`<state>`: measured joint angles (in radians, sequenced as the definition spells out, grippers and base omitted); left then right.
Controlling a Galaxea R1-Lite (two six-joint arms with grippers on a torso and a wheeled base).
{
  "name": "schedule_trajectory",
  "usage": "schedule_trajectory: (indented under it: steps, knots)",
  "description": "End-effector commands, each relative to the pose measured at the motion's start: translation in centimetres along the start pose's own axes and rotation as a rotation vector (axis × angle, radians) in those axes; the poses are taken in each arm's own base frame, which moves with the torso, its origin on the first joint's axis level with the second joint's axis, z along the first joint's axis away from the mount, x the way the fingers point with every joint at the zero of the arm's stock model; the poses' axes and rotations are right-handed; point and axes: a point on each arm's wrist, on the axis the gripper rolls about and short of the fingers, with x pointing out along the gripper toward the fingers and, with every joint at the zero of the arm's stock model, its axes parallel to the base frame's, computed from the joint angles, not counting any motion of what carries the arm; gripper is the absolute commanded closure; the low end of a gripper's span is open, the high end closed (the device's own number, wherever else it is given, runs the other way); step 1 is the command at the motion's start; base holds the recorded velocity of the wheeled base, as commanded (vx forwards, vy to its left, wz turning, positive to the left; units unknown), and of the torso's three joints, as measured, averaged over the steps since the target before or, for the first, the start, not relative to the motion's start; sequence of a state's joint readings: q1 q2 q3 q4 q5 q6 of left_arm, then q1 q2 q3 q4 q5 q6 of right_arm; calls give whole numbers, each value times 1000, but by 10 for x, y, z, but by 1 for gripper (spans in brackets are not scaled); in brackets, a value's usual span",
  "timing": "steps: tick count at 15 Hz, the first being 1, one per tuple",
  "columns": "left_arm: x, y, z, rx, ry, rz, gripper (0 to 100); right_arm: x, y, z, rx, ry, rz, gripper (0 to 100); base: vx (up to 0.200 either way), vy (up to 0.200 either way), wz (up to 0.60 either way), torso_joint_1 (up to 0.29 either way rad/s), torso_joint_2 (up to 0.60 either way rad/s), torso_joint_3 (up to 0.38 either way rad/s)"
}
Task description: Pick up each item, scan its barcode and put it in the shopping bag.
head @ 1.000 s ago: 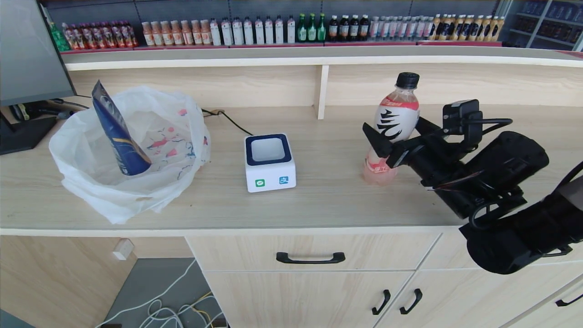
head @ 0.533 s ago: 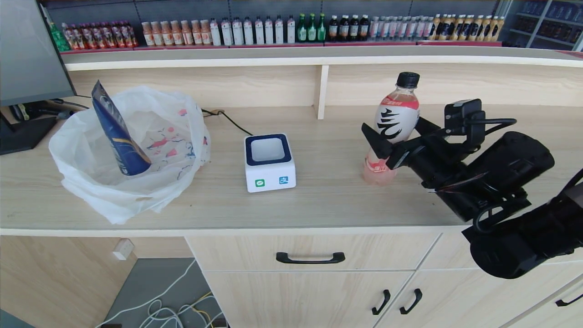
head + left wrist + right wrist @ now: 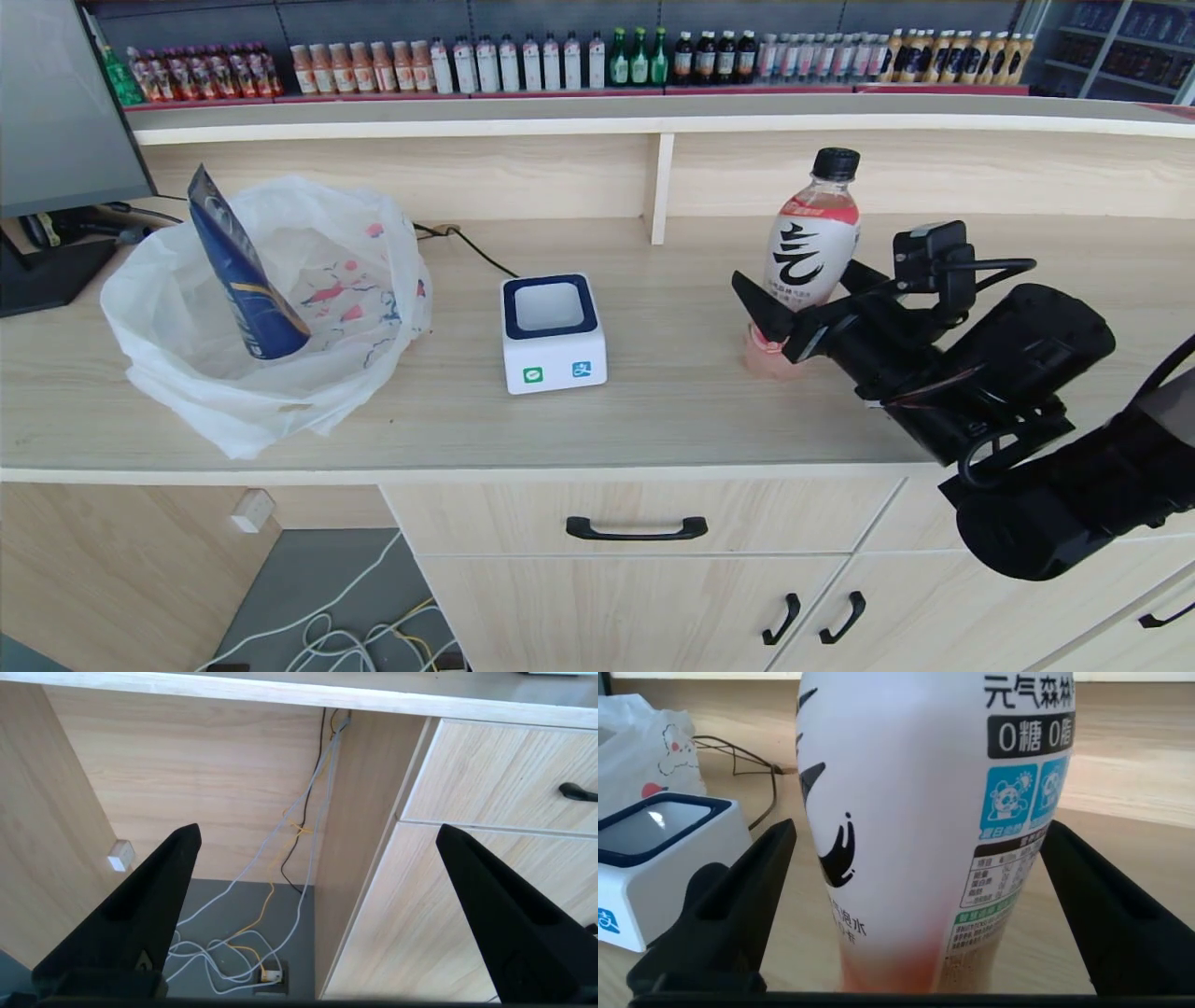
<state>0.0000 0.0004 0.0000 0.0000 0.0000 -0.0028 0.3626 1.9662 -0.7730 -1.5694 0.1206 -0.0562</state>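
The wooden counter (image 3: 653, 392) runs the full width of the scene, with drawers under its near edge and a raised ledge along its far side. Beyond the ledge, a long row of shelved drink bottles (image 3: 560, 61) stands against the back wall. A dark monitor (image 3: 56, 103) stands at the far left corner of the counter.

The white plastic shopping bag (image 3: 187, 373) sits open on the left part of the counter. 1 blue snack pouch (image 3: 243, 280) stands tilted inside it, its top poking above the rim.

The right gripper (image 3: 794, 280) reaches in from the near right and is level with the lower half of the drink bottle (image 3: 812, 247). Its 2 fingers are spread wide, 1 on each side of the bottle. In the right wrist view the label sits between them, very close to both pads; I cannot tell if they touch. The bottle stands upright on the counter, right of centre, black cap on, pink liquid showing at its base.

The left gripper (image 3: 318, 829) is at about counter height, its 2 fingers spread wide with nothing between them, in front of the cabinet's open bay with loose cables (image 3: 234, 943) on the floor.

The white barcode scanner (image 3: 553, 331), a small cube with a dark-framed window on top, sits mid-counter between bag and bottle, well apart from both. A thin black cable (image 3: 467, 243) lies behind it.
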Motion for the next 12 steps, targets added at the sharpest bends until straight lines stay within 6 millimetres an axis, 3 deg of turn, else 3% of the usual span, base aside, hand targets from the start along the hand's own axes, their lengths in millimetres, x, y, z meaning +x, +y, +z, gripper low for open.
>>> schedule_trajectory:
  steps: [1, 9, 10, 12]
  knots:
    - [0, 0, 0, 0, 0, -2, 0, 2, 0, -3, 2, 2, 2, 0, 0, 0, 0, 0, 0, 0]
    - [0, 0, 0, 0, 0, 0, 0, 12, 0, -9, 0, -11, 4, 0, 0, 0, 0, 0, 0, 0]
    - [0, 0, 0, 0, 0, 0, 0, 11, 0, -9, 0, -8, 4, 100, 0, 0, 0, 0, 0, 0]
    - [0, 0, 0, 0, 0, -2, 0, 12, -1, -8, 0, -14, 4, 100, 0, 0, 0, 0, 0, 0]
